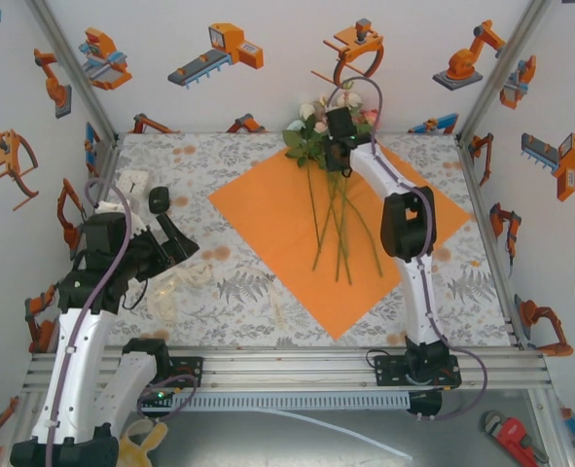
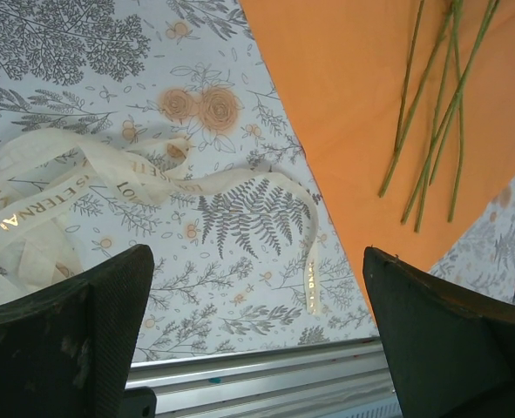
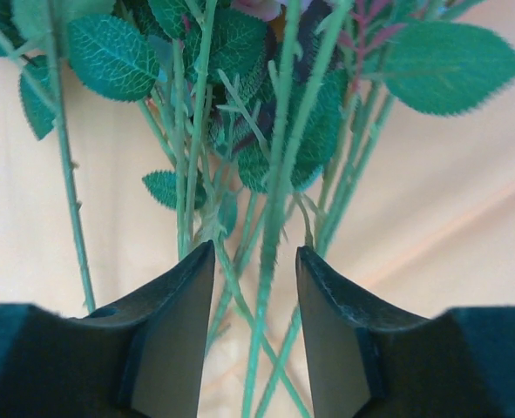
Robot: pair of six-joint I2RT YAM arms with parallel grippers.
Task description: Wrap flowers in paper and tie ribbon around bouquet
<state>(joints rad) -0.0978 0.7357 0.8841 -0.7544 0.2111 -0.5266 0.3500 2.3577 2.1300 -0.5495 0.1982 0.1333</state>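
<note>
The flowers (image 1: 314, 128) lie on the orange paper (image 1: 268, 209) with blooms and leaves at the sheet's far corner and long stems (image 1: 341, 229) running toward me. My right gripper (image 1: 338, 161) is down over the stems just below the leaves. In the right wrist view it (image 3: 255, 257) stands open, its jaws apart on either side of a few green stems (image 3: 273, 218) without pinching them, the paper (image 3: 440, 226) beneath. The cream ribbon (image 1: 175, 284) lies in loose loops on the cloth at left. My left gripper (image 1: 175, 229) hovers open above the ribbon (image 2: 152, 178), nothing between its fingers (image 2: 91, 331).
A small white object (image 1: 131, 182) lies at the back left of the tablecloth. An aluminium rail (image 1: 297, 360) runs along the table's near edge. Printed walls close in the left, back and right sides. A red wrench (image 1: 511, 438) lies below the rail at right.
</note>
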